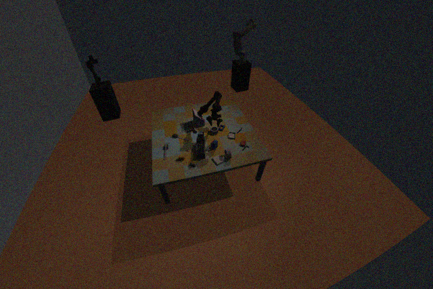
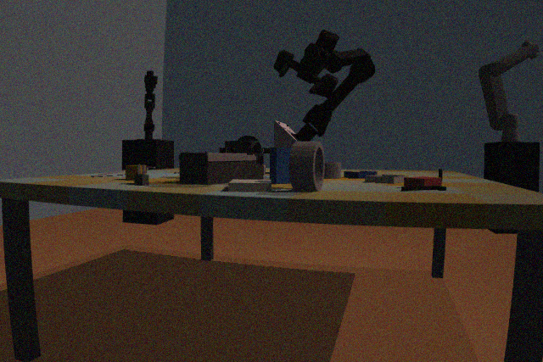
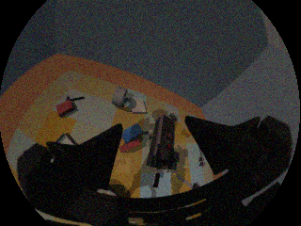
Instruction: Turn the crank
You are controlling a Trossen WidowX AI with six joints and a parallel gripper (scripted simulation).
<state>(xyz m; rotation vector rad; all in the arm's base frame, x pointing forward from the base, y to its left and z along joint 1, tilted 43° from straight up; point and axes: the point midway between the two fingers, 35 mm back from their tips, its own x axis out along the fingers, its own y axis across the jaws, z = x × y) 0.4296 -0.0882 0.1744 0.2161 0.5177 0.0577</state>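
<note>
A dark machine (image 1: 192,124) stands on the table near the arm's base; its dark round part (image 2: 248,146) shows behind a long box. A pale sloped panel (image 1: 196,114) (image 2: 283,131) rises beside it. The crank handle, the red pointer and the brass marks cannot be made out in this dim, grainy light. My gripper (image 1: 214,122) (image 2: 303,75) (image 3: 153,122) is open and empty. It hangs above the table, to the right of the machine in the top view, touching nothing. In the wrist view the machine is not recognisable.
A long dark box (image 1: 199,146) (image 2: 193,168) (image 3: 162,142) stands in front of the machine. Near it are a blue block (image 1: 213,145) (image 2: 280,165) (image 3: 132,133), a pale ring (image 2: 306,166) and a red block (image 1: 243,143) (image 2: 422,181) (image 3: 65,107). Two other arms stand on pedestals beyond the table.
</note>
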